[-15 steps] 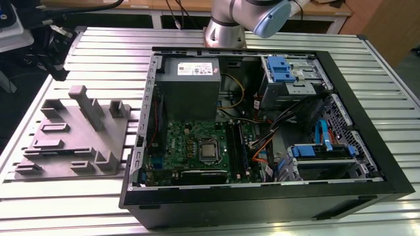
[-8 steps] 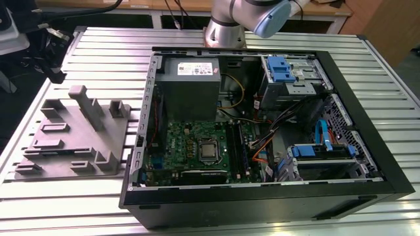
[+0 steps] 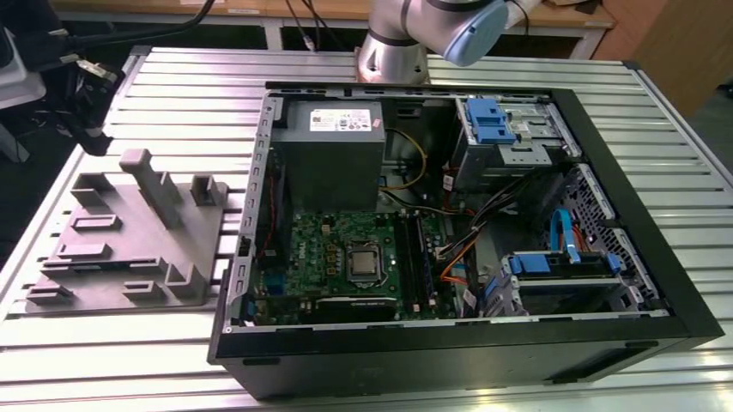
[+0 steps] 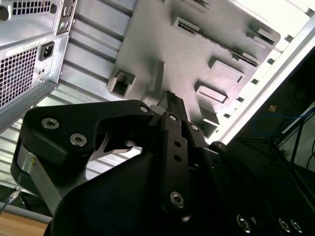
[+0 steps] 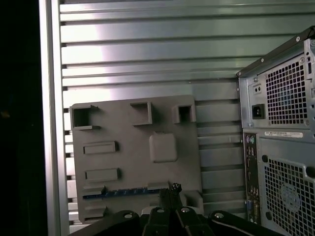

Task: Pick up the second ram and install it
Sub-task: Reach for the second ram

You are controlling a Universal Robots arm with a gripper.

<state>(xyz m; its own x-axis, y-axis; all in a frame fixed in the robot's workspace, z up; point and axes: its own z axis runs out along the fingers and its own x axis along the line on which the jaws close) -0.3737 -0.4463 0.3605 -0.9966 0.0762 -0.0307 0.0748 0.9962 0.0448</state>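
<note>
The second ram (image 5: 117, 192) is a thin dark strip with blue marks, standing on edge in a slot near one side of the grey plastic tray (image 5: 133, 167). In both wrist views my gripper (image 5: 170, 188) hangs well above the tray, with its black fingers pressed together and nothing between them. From above, the gripper (image 4: 170, 97) points at the tray (image 4: 182, 54). In the exterior view the tray (image 3: 126, 249) lies on the slatted table at the exterior view's left of the open computer case (image 3: 458, 223).
The motherboard (image 3: 343, 249) lies in the case with memory slots (image 3: 420, 257) along its right side. A power supply (image 3: 332, 137), drive cages (image 3: 504, 129) and loose cables (image 3: 458, 257) crowd the case. The case's rear panel (image 5: 280, 147) stands beside the tray. The arm (image 3: 424, 34) rises at the table's far edge.
</note>
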